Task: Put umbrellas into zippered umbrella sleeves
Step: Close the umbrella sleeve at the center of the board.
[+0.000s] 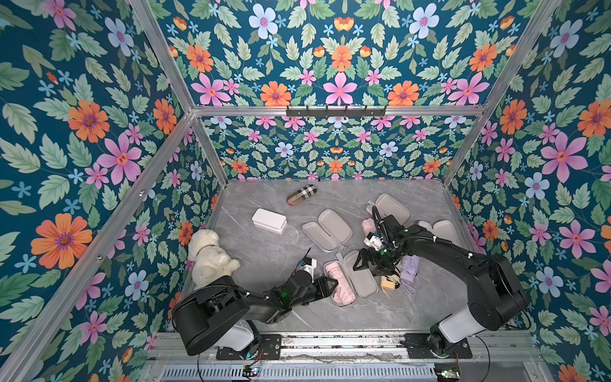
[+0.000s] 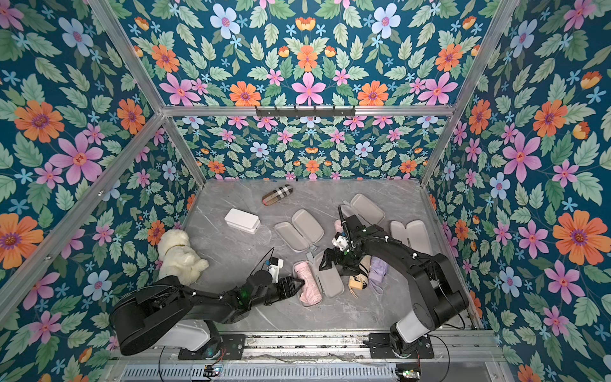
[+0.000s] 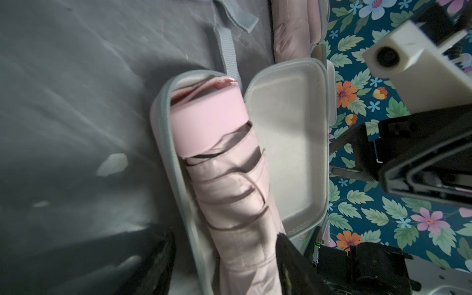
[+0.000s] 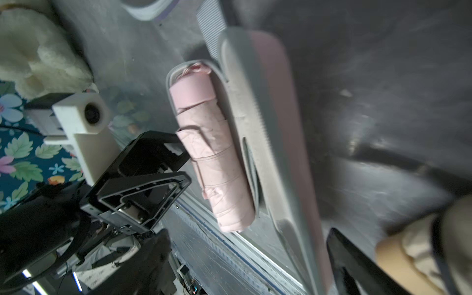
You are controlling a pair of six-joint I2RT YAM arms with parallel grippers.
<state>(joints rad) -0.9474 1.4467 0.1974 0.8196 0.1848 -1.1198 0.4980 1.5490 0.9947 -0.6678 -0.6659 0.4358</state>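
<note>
Front-centre on the desk (image 1: pixel 264 258), the pink umbrella (image 1: pixel 343 287) lies in one half of the open pink sleeve (image 1: pixel 365 281). My left claw (image 1: pixel 334 287) sits at the umbrella's side, jaws apart, no clamp. My right claw (image 1: pixel 358 259) hangs over the sleeve's other half, jaws wide, holding nothing. Lavender umbrella (image 1: pixel 410 268) and cream umbrella (image 1: pixel 386 281) lie just beside the sleeve.

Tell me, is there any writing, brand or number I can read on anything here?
No readable text anywhere.
The white rectangular box and the tan plaid roll show no lettering.
Any print on the small circuit board by the front rail is too small to read.
</note>
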